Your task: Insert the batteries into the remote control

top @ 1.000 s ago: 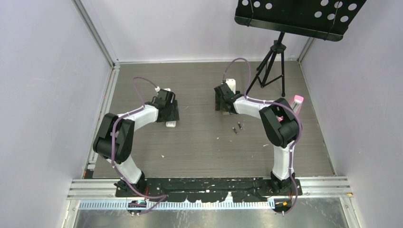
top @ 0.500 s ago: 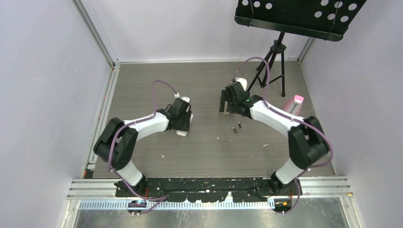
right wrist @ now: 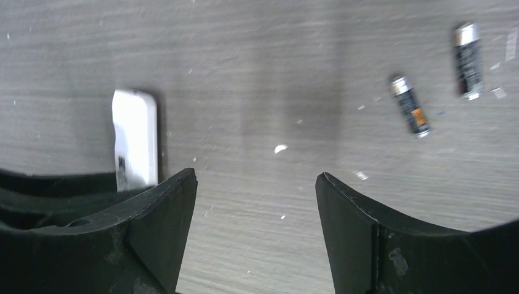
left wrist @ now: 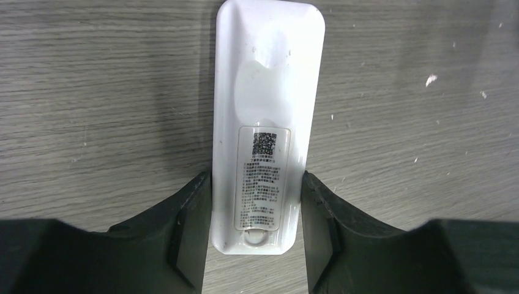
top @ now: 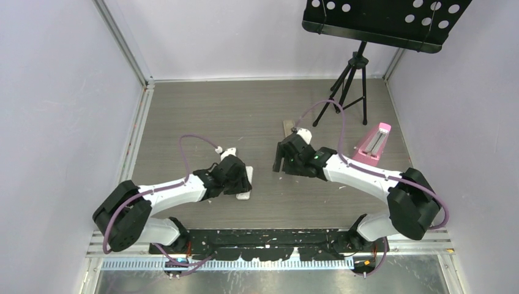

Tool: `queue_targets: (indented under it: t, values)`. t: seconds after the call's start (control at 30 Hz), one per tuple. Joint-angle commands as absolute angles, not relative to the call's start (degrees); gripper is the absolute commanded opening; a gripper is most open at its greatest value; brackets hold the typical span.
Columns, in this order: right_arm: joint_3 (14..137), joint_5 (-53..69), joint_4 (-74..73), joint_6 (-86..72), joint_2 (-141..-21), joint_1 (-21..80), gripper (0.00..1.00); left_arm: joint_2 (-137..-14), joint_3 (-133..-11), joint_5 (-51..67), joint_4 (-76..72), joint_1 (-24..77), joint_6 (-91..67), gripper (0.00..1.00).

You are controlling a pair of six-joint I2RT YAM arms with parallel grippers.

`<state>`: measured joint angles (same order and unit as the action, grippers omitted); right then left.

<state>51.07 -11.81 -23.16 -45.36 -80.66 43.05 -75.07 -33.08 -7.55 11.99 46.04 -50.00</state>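
Left tool (left wrist: 256,177): drawn in narrow and gripping the near end of the remote control, a flat white plastic bar with a small printed label (left wrist: 266,79). Both black fingers (left wrist: 190,233) lie against the bar's long edges.
Remote control: lies flat on the grey wood-grain surface (top: 202,116), label side up, its far end pointing away from the left wrist camera.
Right tool (right wrist: 256,177): spread wide and holding nothing, with only bare surface between its fingers.
Batteries (right wrist: 411,105): two small dark cylinders with metal ends lie loose on the surface ahead of the right tool, towards the right of its wrist view. They are near each other but not touching, and the nearer one carries an orange mark.
Tan-beige bar (top: 287,126): a slim object lying on the surface just beyond the right tool in the top view, well apart from the left tool.
Pink wedge-shaped object (top: 373,142): sits on the surface near the feet of the black music stand (top: 355,67).
White strip (right wrist: 134,144): shows beside one finger in the right wrist view; which object it belongs to cannot be told.
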Motion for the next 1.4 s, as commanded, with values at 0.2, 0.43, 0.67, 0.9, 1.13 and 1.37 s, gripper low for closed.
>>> queue_targets:
  t: [0.2,0.43,0.67,0.9,1.13,1.37]
  values:
    - [52.96,-23.78,-20.8,-60.13,-83.46,55.76,0.74,-65.69,-36.28,-19.56,14.64,45.44,-51.13,0.79]
    - [65.72,-33.33,-26.82,-64.47,-98.25,62.73,0.8,-57.83,-38.99,-23.47,23.37,34.91,-45.9,0.81]
    - [77.75,-37.51,-33.23,-67.93,-109.23,65.7,0.85,-50.15,-36.17,-24.91,23.56,28.74,-45.92,0.84]
    - [81.61,-33.93,-35.24,-62.92,-114.6,66.53,0.76,-46.86,-33.5,-25.28,23.02,26.87,-45.5,0.86]
    - [77.98,-25.22,-32.96,-55.92,-114.01,66.8,0.71,-45.85,-32.7,-22.33,22.59,25.9,-44.87,0.86]
    - [72.96,-20.08,-30.36,-42.05,-109.99,66.8,0.58,-47.1,-32.4,-19.27,21.24,25.67,-43.93,0.86]
